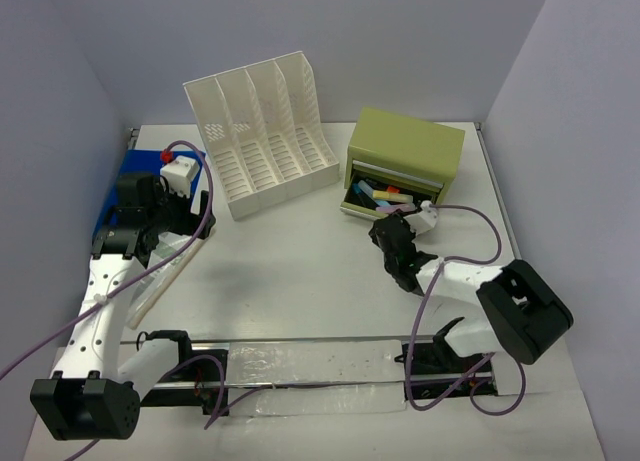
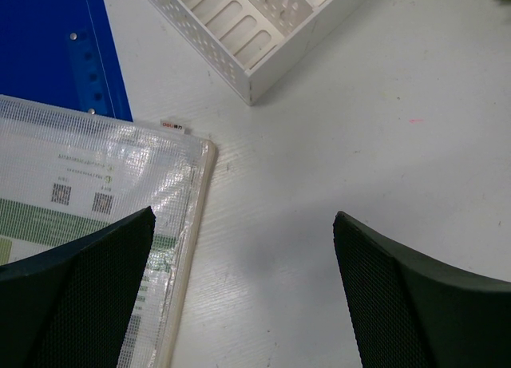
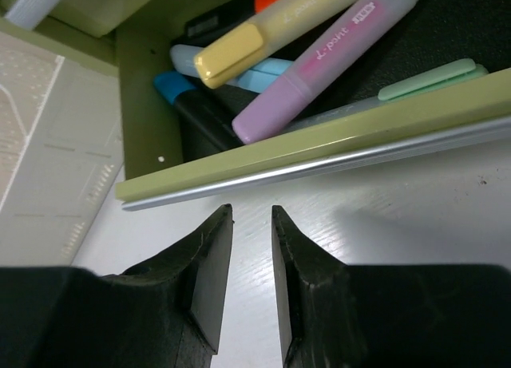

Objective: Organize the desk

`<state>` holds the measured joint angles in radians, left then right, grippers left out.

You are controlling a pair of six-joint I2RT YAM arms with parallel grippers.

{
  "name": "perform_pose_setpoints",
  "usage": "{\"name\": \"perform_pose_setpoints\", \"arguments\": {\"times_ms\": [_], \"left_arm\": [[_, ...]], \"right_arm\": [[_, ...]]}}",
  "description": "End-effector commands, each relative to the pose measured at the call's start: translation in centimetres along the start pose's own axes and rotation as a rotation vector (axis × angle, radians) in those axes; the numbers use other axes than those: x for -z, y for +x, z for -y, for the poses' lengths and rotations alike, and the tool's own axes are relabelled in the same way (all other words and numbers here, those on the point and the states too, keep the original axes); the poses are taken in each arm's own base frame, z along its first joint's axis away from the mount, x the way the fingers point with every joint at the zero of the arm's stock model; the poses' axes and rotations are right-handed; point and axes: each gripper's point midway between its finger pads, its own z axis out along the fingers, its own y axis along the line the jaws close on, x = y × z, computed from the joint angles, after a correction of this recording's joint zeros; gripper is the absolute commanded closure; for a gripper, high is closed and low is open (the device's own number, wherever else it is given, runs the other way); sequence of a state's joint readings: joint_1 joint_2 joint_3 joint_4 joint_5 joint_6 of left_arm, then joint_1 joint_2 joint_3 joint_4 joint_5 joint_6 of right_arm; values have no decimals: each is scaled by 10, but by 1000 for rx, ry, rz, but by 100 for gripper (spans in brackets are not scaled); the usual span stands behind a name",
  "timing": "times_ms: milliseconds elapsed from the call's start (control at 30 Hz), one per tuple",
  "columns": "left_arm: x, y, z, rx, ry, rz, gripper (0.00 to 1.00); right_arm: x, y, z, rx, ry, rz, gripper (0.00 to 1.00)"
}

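Your left gripper [image 2: 243,220] hangs with its fingers spread wide and nothing between them, over bare desk [image 1: 330,271] at the left side. Under its left finger lies a clear mesh pouch [image 2: 80,216] with printed papers inside. The pouch's far end overlaps a blue folder [image 2: 48,49]. Just beyond the fingers is the near corner of the white file rack [image 2: 255,41], which stands at the back of the desk.

Your right gripper [image 3: 251,212] has its fingers only a narrow slit apart, holding nothing, low over the desk. Right in front of it is the front lip of an open drawer [image 3: 319,156]. This drawer belongs to the olive-green drawer box [image 1: 405,151] at the back right. Inside the drawer lie a yellow highlighter [image 3: 263,33], a pink one [image 3: 327,61] beside it, blue ones beneath, and a mint-green pen [image 3: 427,77] along the front wall.
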<state>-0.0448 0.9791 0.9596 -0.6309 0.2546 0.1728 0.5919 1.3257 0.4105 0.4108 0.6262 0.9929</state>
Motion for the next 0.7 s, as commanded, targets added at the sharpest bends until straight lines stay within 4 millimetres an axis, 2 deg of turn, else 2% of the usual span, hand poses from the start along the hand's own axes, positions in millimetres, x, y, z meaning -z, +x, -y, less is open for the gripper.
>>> {"name": "perform_pose_setpoints", "arguments": {"times_ms": [0, 267, 467, 667], "left_arm": [[5, -16, -3, -27, -16, 56, 1], [6, -17, -5, -30, -20, 58, 1], [4, -15, -6, -32, -28, 54, 1], [4, -14, -6, -33, -28, 52, 1]], "right_arm": [[-12, -12, -17, -83, -14, 40, 67], [-35, -21, -5, -133, 42, 68, 73], [-49, -32, -7, -131, 56, 101, 78], [-51, -47, -5, -155, 81, 164, 79]]}}
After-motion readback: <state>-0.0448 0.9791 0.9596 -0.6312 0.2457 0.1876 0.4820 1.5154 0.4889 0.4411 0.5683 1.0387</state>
